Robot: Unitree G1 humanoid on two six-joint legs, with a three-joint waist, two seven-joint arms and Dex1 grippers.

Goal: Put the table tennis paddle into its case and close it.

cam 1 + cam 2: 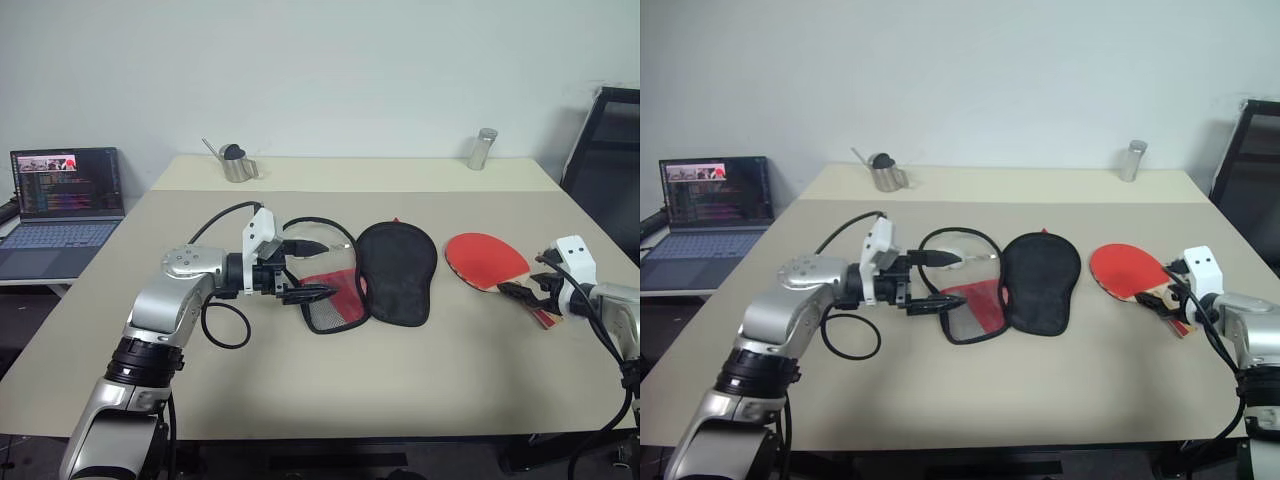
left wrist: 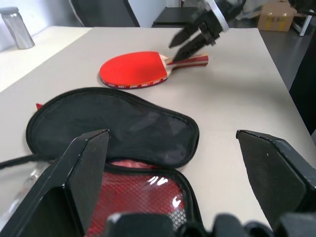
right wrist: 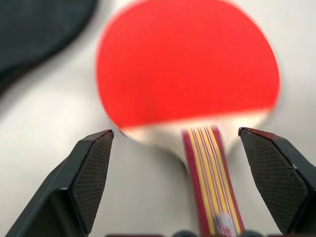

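Two metal vessels (image 1: 238, 163) (image 1: 482, 149) stand behind the open case (image 1: 385, 272).

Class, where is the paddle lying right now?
In the head view the paddle lies flat on the table's right side, just right of the opened case, its handle between the right gripper's open fingers.

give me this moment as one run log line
left gripper: open, at open case | right gripper: open, astride handle of paddle | paddle: flat on table, outside case
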